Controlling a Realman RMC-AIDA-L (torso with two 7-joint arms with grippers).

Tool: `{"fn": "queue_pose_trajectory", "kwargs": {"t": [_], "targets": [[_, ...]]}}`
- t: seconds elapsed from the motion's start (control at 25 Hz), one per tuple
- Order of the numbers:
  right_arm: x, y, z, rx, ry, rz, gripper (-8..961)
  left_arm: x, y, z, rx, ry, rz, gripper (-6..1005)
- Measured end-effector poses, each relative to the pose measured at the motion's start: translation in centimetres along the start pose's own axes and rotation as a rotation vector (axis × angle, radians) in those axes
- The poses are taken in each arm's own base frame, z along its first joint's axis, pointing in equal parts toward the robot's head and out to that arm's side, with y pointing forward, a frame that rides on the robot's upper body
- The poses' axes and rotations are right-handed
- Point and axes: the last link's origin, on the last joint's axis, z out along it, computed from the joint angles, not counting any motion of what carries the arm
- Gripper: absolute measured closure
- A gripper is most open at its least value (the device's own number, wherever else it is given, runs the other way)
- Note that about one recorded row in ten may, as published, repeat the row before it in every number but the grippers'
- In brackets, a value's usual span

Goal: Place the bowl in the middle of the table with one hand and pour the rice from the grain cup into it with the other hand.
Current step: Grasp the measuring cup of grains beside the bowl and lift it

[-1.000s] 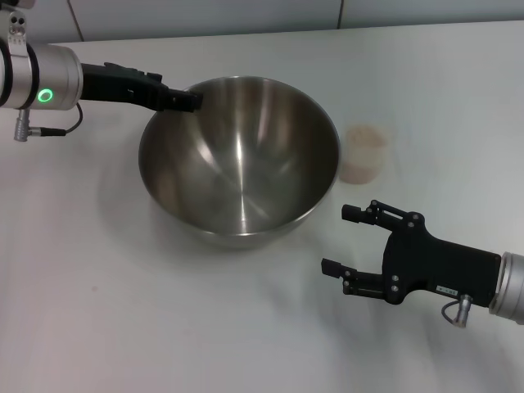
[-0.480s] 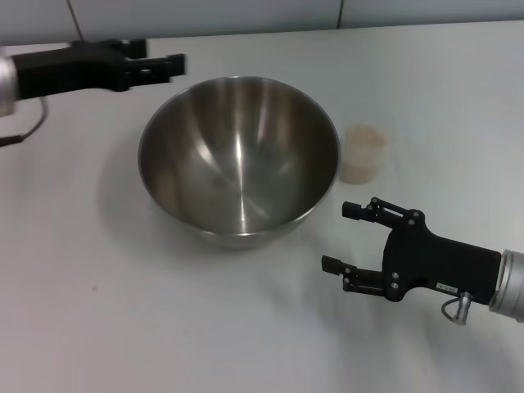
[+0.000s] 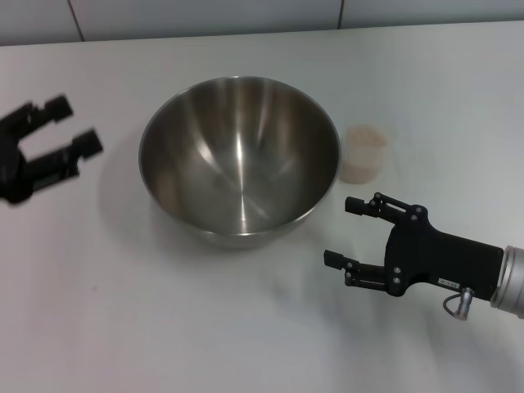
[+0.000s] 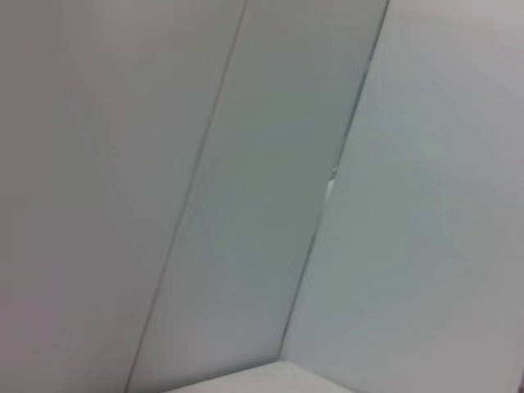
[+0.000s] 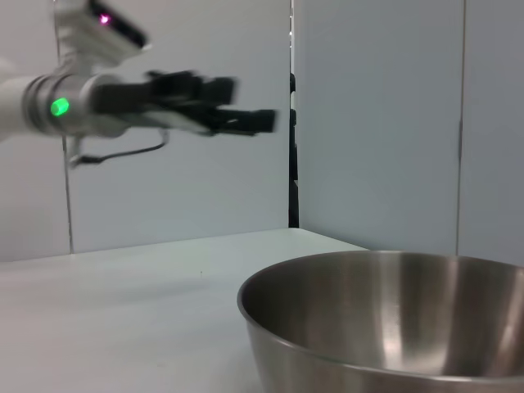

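The steel bowl stands upright near the middle of the white table, and its shiny inside is bare. To its left my left gripper is open, well apart from the rim and holding nothing. Just right of the bowl stands the small translucent grain cup, with pale rice showing through its wall. My right gripper is open and empty, in front of the cup and near the bowl's front right side. In the right wrist view the bowl fills the near foreground, with the left gripper beyond it.
A grey panelled wall runs along the table's far edge. The left wrist view holds only wall panels and a sliver of the table. White tabletop stretches in front of the bowl and to the cup's right.
My left gripper has come off the bowl's far left rim and swung away to the left side of the table, open. The bowl, the cup and the right gripper have stayed almost still.
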Motion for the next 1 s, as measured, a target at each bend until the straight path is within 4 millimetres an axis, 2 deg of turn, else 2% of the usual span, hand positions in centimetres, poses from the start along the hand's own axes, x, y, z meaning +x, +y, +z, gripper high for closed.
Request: {"fn": "queue_pose_trajectory", "kwargs": {"t": [0.16,0.36,0.64,0.68,1.0], "targets": [[0.1,0.0,0.0,0.004,0.004,0.003,134,-2.7,1.6,-1.2,-0.020,0.037,0.044,129],[0.2,0.0,0.0,0.006,0.007,0.005,135,-5.8,3.3,-1.4,-0.044,0.007,0.138,129],[0.3,0.1,-0.1,0.010,0.009,0.009,135,-7.9,4.3,-1.3,-0.031,0.003,0.246,129],[0.3,0.1,-0.1,0.011,0.010,0.010,134,-8.9,4.7,-1.4,-0.018,-0.011,0.298,129],[0.4,0.2,-0.3,0.023,0.009,0.016,134,-10.8,4.6,-1.1,0.044,-0.075,0.331,129]]}}
